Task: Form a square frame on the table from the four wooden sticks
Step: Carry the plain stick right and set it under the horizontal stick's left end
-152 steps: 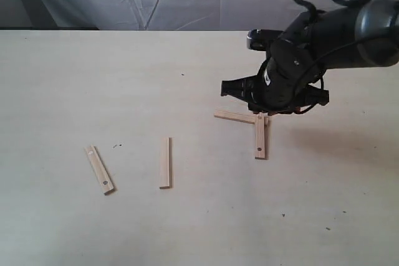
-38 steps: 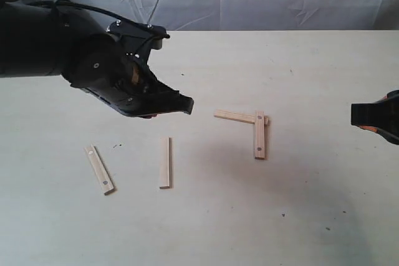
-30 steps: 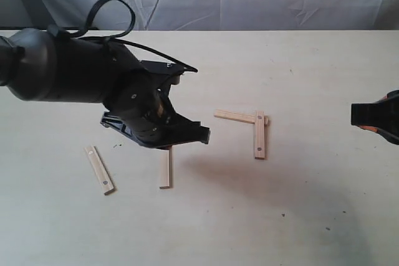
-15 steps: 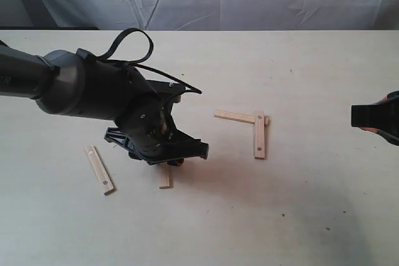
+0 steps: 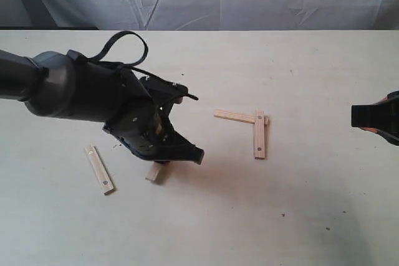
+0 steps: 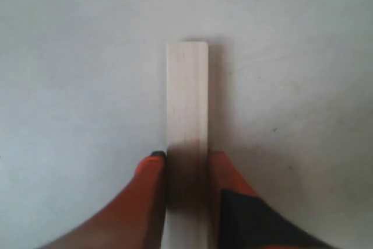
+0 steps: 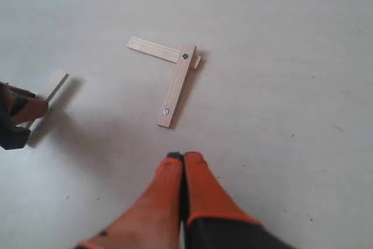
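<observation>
**Gripped stick** (image 6: 187, 103): it sits between the orange fingers (image 6: 152, 173) of my left end effector (image 5: 162, 162), which is clamped across its width near its middle.

**Change noted:** half a second ago this stick lay flat on the surface (image 5: 206, 228) along the 12-to-6 line, with my left end effector lowered over it. Now one end is swung towards 7 o'clock. In the right wrist view it casts a separate shadow, so I judge it lifted clear.

**Meaning for the task:** the third side is picked up and ready to carry to the corner pair (image 5: 257, 119), which lies at 3 o'clock of my left end effector and well apart from it.

**Corner pair:** the crosswise stick (image 7: 152, 49) lies on the 9-to-3 line. The downward stick (image 7: 176, 86) runs from the corner towards 6 o'clock and overlaps it there. That makes two sides of the square frame laid and two open.

**Fourth stick** (image 5: 100, 169): it lies loose on the surface at 9 o'clock of my left end effector, untouched.

**Right end effector** (image 7: 183, 158): the fingers are pressed together with nothing between them. It is parked at the 3 o'clock edge of the exterior view.

**Count:**
- Sticks: four (one gripped, one loose, two joined).
- End effectors: two.
- Finished frames: none.
</observation>
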### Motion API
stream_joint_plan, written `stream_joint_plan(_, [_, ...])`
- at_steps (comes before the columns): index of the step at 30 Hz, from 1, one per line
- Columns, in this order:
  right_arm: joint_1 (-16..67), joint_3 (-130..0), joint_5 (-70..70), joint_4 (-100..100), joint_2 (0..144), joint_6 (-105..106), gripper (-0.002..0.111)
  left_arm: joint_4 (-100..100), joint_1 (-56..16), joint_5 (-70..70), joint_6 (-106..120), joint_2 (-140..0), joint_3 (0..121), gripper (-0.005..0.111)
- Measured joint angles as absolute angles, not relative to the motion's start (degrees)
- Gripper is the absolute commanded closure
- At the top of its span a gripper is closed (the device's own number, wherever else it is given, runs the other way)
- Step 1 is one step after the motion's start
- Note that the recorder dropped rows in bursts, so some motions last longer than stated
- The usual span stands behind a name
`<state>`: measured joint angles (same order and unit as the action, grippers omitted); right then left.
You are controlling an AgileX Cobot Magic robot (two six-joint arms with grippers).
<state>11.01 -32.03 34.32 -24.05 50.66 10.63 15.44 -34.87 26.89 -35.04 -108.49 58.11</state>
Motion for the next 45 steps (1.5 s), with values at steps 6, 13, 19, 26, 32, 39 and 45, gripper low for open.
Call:
stream_joint_plan(6, [7.7,-35.1,37.9,-21.9,50.8,9.1,0.109,16.4,-34.9,24.4,-29.7,-104.0,62.6,0.107])
stream_joint_plan(13, [7.0,-35.5,38.3,-21.5,55.7,9.0,0.109,13.2,-34.9,20.9,-29.4,-110.0,67.5,0.107])
stream_joint_plan(19, [7.0,-35.5,38.1,-21.7,56.5,9.0,0.109,9.8,-34.9,19.2,-29.4,-113.9,69.7,0.107])
stream_joint_plan(26, [7.0,-35.5,37.7,-22.1,56.5,9.0,0.109,9.1,-35.6,16.1,-29.4,-116.1,70.1,0.107])
stream_joint_plan(32, [7.0,-35.5,37.4,-22.1,56.5,8.9,0.109,8.7,-36.0,13.9,-29.3,-116.8,70.2,0.107])
stream_joint_plan(39, [7.0,-35.5,37.3,-22.4,56.6,8.9,0.109,8.3,-36.0,11.7,-29.3,-118.8,70.2,0.107])
stream_joint_plan(45, [7.0,-35.5,37.2,-22.5,56.6,8.9,0.109,7.4,-36.0,10.8,-29.3,-118.8,70.2,0.107])
